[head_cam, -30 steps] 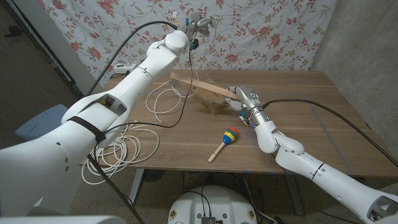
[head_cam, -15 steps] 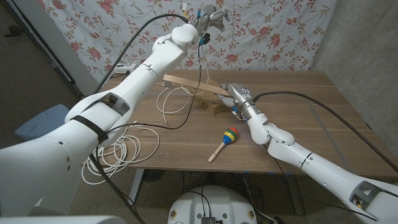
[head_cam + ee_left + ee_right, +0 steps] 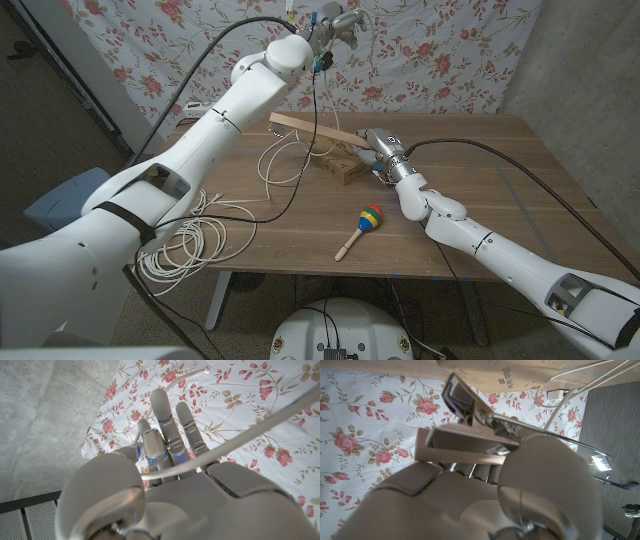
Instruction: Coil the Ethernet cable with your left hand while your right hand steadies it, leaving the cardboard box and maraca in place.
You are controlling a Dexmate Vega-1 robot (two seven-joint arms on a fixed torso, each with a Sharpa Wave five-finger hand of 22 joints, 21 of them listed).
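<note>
Ethernet cable (image 3: 262,166): mostly loose, uncoiled. Your left hand (image 3: 338,21) holds strand aloft; your right hand (image 3: 375,152) holds a wooden board over cardboard box (image 3: 337,166). Maraca (image 3: 363,224) nearby, undisturbed. Coiling left.

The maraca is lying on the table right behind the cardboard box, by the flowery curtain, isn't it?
Not quite. The maraca does lie on the table, but in front of the cardboard box, toward the near edge, as the head view shows.
</note>
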